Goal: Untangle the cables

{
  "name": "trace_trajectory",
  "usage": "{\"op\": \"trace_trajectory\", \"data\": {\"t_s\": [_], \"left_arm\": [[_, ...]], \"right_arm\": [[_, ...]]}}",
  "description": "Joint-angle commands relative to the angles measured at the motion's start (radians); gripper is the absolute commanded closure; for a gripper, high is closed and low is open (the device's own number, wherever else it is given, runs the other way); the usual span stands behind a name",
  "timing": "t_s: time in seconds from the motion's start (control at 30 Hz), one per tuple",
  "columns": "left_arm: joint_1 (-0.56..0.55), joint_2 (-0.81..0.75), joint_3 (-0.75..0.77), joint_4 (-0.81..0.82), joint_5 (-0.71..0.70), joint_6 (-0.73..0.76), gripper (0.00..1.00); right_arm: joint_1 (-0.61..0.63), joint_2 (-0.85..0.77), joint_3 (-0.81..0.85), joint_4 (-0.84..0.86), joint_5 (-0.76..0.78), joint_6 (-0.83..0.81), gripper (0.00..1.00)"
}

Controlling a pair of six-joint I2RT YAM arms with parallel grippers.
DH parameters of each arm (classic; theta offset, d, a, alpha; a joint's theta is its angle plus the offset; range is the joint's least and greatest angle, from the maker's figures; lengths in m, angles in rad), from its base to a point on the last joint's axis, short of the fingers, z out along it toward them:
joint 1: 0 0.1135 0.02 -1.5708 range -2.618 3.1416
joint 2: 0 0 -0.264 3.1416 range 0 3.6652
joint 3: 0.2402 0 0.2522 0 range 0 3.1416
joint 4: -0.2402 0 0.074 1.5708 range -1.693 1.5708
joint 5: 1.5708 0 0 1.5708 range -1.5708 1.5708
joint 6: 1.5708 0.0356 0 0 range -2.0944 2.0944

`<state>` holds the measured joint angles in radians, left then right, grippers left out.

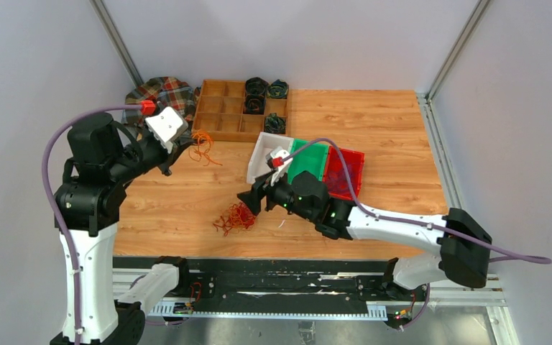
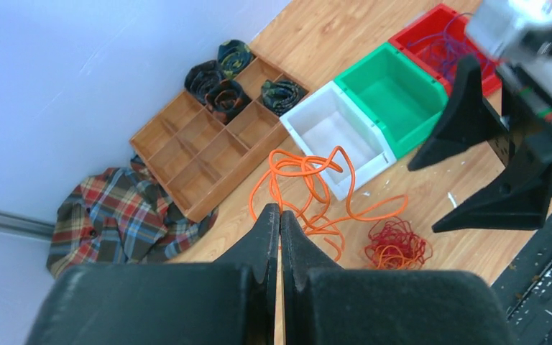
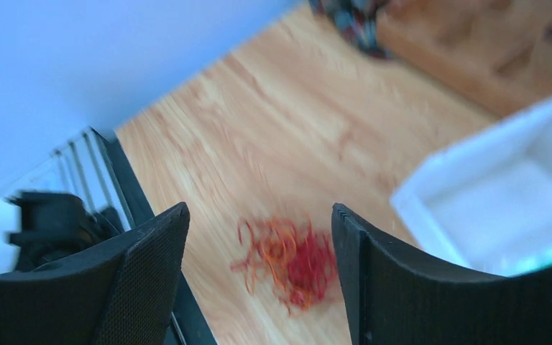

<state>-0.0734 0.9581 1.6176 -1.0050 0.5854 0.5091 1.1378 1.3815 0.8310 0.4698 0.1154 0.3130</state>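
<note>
A tangle of red and orange cables (image 1: 236, 218) lies on the wooden table near the front. It also shows in the left wrist view (image 2: 397, 245) and, blurred, in the right wrist view (image 3: 292, 259). My right gripper (image 1: 249, 203) is open and empty high above it, and the tangle shows between its fingers (image 3: 259, 213). My left gripper (image 1: 181, 149) is raised at the left, shut (image 2: 280, 214) on a looping orange cable (image 2: 307, 176) that hangs from its tips (image 1: 201, 146). Purple wires (image 2: 442, 44) lie in the red bin.
A wooden compartment tray (image 1: 219, 111) with dark coiled rolls (image 1: 256, 87) stands at the back. A plaid cloth (image 1: 159, 92) lies left of it. White (image 1: 258, 149), green (image 1: 309, 162) and red (image 1: 360, 176) bins stand in a row behind my right arm.
</note>
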Motion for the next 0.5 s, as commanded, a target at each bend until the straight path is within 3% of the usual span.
{"op": "trace_trajectory", "data": {"t_s": [0.0, 0.27, 0.47], "left_arm": [[0.005, -0.028, -0.012, -0.004, 0.067, -0.06, 1.0], [0.004, -0.063, -0.083, -0.004, 0.095, -0.1, 0.99], [0.005, -0.061, -0.078, -0.005, 0.107, -0.116, 1.0]], "right_arm": [[0.012, -0.059, 0.149, -0.01, -0.081, -0.163, 0.27], [0.021, -0.017, 0.28, 0.045, -0.192, -0.311, 0.24], [0.022, 0.028, 0.33, 0.025, -0.246, -0.329, 0.3]]}}
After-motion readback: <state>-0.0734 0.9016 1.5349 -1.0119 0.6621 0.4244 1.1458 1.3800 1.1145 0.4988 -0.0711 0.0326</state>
